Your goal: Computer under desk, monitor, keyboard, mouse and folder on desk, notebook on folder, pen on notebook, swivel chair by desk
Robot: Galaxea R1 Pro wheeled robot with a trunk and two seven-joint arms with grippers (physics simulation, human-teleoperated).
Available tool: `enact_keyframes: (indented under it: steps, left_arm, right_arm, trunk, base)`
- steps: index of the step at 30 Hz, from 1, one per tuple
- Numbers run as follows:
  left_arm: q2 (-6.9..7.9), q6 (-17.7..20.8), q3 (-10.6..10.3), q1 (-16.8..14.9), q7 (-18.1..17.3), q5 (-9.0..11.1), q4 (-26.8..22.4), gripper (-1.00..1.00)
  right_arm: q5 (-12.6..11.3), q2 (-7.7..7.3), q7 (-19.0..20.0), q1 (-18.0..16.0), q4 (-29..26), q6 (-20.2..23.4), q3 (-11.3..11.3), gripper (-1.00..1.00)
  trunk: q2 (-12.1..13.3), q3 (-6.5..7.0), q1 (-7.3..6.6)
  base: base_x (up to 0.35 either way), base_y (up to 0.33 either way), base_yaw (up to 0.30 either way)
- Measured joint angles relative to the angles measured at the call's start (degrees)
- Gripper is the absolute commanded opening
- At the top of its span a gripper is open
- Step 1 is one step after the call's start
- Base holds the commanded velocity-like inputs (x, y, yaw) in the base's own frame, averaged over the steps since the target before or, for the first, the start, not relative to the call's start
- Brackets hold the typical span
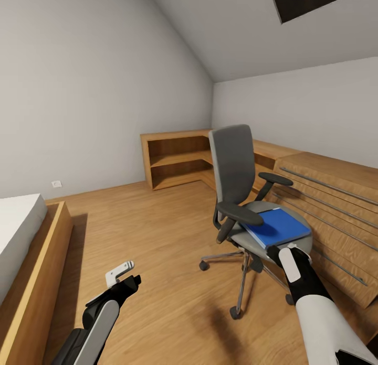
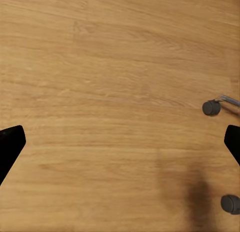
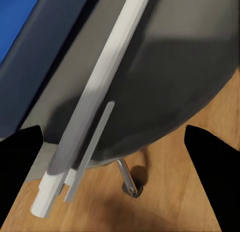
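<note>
Blue folder (image 1: 278, 227) flat on swivel chair (image 1: 237, 165) seat, right of centre. Right gripper (image 1: 286, 248) spread wide at seat's near edge, empty. Left gripper (image 1: 124, 275) also spread, over bare floor (image 1: 168, 234).

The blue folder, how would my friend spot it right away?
Look for the grey swivel chair standing on the wooden floor in front of the low light-wood cabinets. The folder lies flat on its seat, just beyond the right gripper. It is the one bright blue thing among grey and wood.
</note>
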Motion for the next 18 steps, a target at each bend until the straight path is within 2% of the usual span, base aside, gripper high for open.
enact_keyframes:
  steps: [10, 12, 18]
  left_arm:
    - [0.0, 0.0, 0.0, 0.0, 0.0, 0.0, 0.0, 1.0]
    - [0.0, 0.0, 0.0, 0.0, 0.0, 0.0, 0.0, 1.0]
    - [0.0, 0.0, 0.0, 0.0, 0.0, 0.0, 0.0, 1.0]
  right_arm:
    - [0.2, -0.08, 0.0, 0.0, 0.0, 0.2, 0.0, -1.0]
    - [-1.2, -0.05, 0.1, 0.0, 0.0, -0.2, 0.1, -1.0]
    - [-1.2, -0.05, 0.1, 0.0, 0.0, -0.2, 0.0, -1.0]
  trunk:
    - [0.0, 0.0, 0.0]
    - [0.0, 0.0, 0.0]
    - [0.0, 0.0, 0.0]
  base:
    - [0.0, 0.0, 0.0]
    - [0.0, 0.0, 0.0]
    - [0.0, 0.0, 0.0]
